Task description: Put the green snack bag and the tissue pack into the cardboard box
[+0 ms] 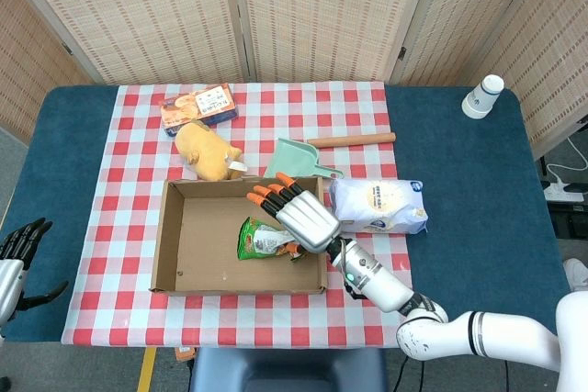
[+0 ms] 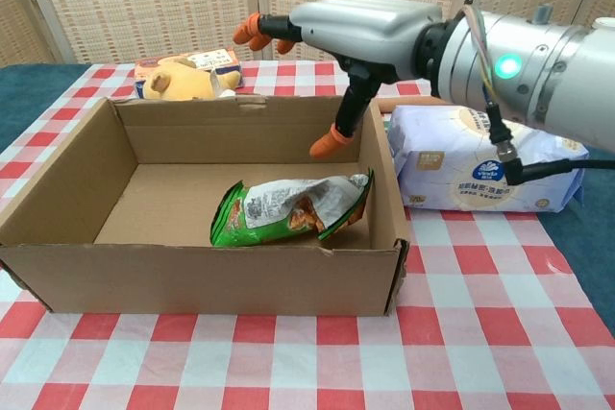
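The green snack bag (image 2: 288, 210) is deposited on the cardboard box (image 2: 192, 271) floor. The right hand (image 1: 301, 213) is positioned above it, fingers spread, nothing held. The tissue pack (image 2: 480, 162), just beside the box's right wall, is not yet loaded.

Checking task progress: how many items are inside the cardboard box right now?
1. Only the green snack bag lies on the floor of the cardboard box; the tissue pack sits outside, beside its right wall.

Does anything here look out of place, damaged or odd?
Only small things. The box has a torn front rim and a split front right corner. The snack bag lies crumpled on the box floor. The tissue pack looks intact beside the box.
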Action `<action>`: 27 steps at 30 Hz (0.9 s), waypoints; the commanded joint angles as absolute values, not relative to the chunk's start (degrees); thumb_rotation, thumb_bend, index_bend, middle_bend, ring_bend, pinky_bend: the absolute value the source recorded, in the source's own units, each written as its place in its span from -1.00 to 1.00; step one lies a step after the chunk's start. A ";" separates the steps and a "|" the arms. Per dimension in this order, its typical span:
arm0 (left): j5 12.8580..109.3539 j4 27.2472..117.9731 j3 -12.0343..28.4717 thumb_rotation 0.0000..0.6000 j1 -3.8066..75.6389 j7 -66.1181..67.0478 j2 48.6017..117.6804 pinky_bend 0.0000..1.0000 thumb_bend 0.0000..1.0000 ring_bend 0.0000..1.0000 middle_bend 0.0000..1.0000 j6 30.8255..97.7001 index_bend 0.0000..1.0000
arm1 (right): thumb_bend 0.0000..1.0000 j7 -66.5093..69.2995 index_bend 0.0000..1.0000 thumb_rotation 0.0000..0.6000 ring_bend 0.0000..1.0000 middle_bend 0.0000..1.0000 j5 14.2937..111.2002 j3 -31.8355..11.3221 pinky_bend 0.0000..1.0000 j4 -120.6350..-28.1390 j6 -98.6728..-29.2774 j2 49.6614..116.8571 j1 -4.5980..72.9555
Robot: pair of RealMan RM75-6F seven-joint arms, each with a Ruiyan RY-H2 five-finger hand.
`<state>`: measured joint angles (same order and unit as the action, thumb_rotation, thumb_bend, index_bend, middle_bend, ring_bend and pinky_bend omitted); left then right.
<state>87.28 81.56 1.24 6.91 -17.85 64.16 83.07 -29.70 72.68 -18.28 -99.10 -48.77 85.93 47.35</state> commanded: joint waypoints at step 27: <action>87.28 82.86 1.02 1.00 7.57 -14.31 64.76 -0.85 -0.60 -1.00 -1.00 81.68 -1.00 | -1.00 -13.01 -1.00 1.00 -1.00 -1.00 75.05 -8.21 -1.00 -91.60 -57.52 68.38 34.10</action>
